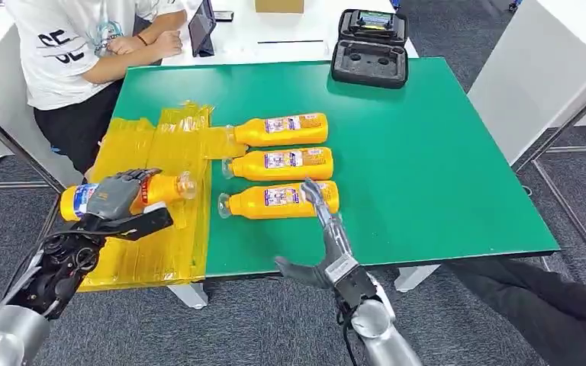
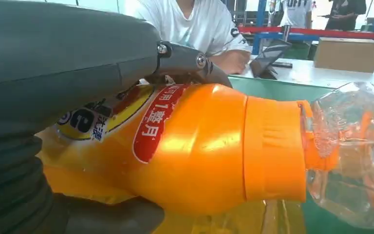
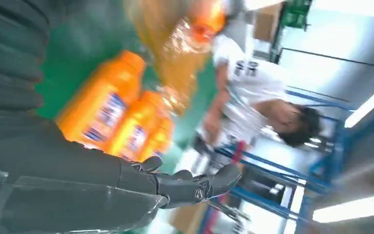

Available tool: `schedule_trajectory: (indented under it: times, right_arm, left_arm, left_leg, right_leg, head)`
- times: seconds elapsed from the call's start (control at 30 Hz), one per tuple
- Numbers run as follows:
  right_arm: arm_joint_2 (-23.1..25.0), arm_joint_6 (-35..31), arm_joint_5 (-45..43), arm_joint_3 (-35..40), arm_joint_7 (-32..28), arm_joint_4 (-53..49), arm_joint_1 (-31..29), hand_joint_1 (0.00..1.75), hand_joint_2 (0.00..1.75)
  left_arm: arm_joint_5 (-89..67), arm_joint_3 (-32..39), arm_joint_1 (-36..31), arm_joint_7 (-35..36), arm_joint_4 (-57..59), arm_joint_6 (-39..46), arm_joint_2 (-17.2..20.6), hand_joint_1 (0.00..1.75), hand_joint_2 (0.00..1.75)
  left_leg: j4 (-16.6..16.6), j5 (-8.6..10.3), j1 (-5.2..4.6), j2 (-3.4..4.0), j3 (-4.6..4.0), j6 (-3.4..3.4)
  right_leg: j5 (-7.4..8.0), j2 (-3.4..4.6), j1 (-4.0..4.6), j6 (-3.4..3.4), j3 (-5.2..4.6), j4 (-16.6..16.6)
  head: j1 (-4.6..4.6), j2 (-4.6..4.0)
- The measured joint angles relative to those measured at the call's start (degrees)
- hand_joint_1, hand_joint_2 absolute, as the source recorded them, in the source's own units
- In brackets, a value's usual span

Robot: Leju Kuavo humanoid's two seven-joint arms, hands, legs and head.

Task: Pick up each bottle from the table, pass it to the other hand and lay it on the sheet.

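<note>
Three orange bottles (image 1: 281, 162) lay side by side on the green counter (image 1: 442, 175), caps toward the yellow sheet (image 1: 160, 229). I had my left hand (image 1: 118, 200) clamped on a fourth bottle (image 1: 164, 188) over the sheet. My right hand (image 1: 328, 229) hovered beside the nearest bottle, fingers apart, holding nothing.

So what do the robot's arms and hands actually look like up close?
Both arms are silver metal tubes with dark, exposed joints and black cabling near the wrists. The left hand has a grey shell with dark fingers and a thick grey thumb. The right hand is slim, grey and dark-fingered, behind a grey ribbed wrist cover.
</note>
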Motion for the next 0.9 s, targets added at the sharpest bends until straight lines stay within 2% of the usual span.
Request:
schedule_trajectory:
  times: [0.27, 0.47, 0.9]
  right_arm:
    - [0.31, -2.23, -1.45, 3.78, 2.84, -4.24, -5.53, 0.00, 1.75]
    - [0.52, -2.51, -3.46, 5.11, 3.21, -4.35, -7.46, 0.00, 1.75]
    - [0.61, -0.87, -5.18, 5.75, 2.75, -2.88, -8.04, 0.00, 1.75]
  left_arm:
    - [-1.77, -1.29, -4.34, -0.66, 5.22, -2.25, -2.49, 1.73, 1.75]
    - [-4.46, -4.07, -6.97, -0.37, 8.87, -5.60, -3.19, 1.75, 1.75]
    - [-6.14, -7.21, -5.67, 0.15, 12.00, -9.16, -1.16, 1.75, 1.75]
  left_leg:
    - [0.00, 0.06, 0.00, -0.02, 0.00, 0.04]
    - [0.00, 0.08, 0.00, -0.02, -0.01, 0.01]
    - [-0.01, 0.08, 0.07, -0.09, -0.04, 0.00]
  right_leg:
    - [0.02, -0.01, 0.00, 0.00, 0.03, 0.00]
    - [0.03, -0.01, 0.00, 0.01, 0.03, 0.02]
    - [0.01, -0.04, 0.06, -0.01, 0.05, 0.03]
  head:
    - [0.02, 0.00]
    - [0.02, 0.00]
    - [0.02, 0.00]
